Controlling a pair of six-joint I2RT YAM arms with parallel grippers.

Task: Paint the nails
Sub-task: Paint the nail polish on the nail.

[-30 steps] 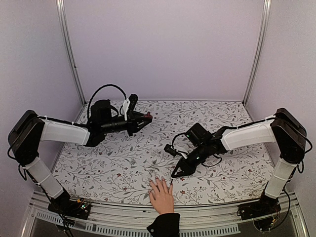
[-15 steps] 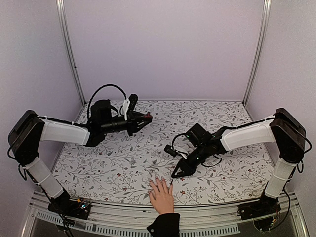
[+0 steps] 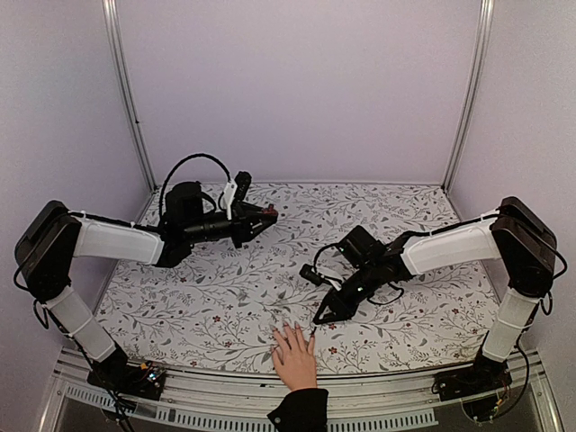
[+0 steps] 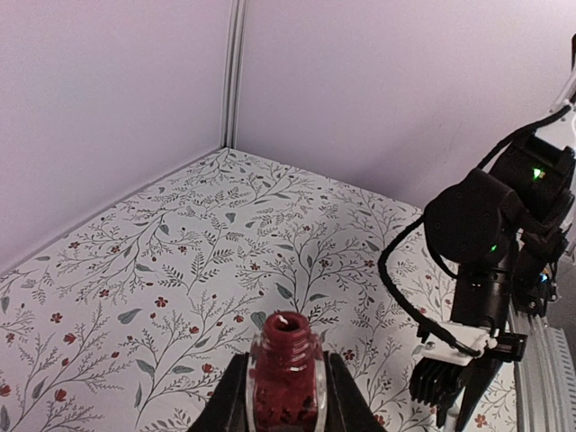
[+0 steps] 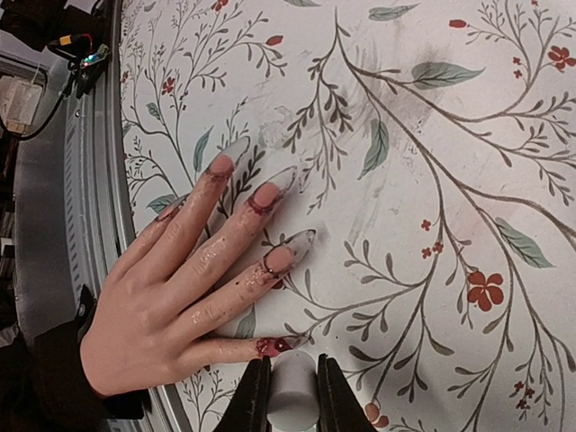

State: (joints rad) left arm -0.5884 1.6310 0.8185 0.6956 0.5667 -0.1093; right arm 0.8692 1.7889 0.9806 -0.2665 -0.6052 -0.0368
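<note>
Two tight grips: left gripper (image 4: 286, 405) holds an uncapped dark-red bottle (image 4: 286, 355) over the floral table (image 4: 180, 270), right gripper (image 5: 290, 405) pinches a white cap (image 5: 293, 382) just beside the red-smeared nails (image 5: 281, 257) of the flat hand (image 5: 162, 315)

Right hand (image 3: 320, 314) — faint shift only

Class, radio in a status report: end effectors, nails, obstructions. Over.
Left end effector shut on open red bottle. Right end effector shut on white cap, beside the hand. Nails smeared red. No obstruction seen.
</note>
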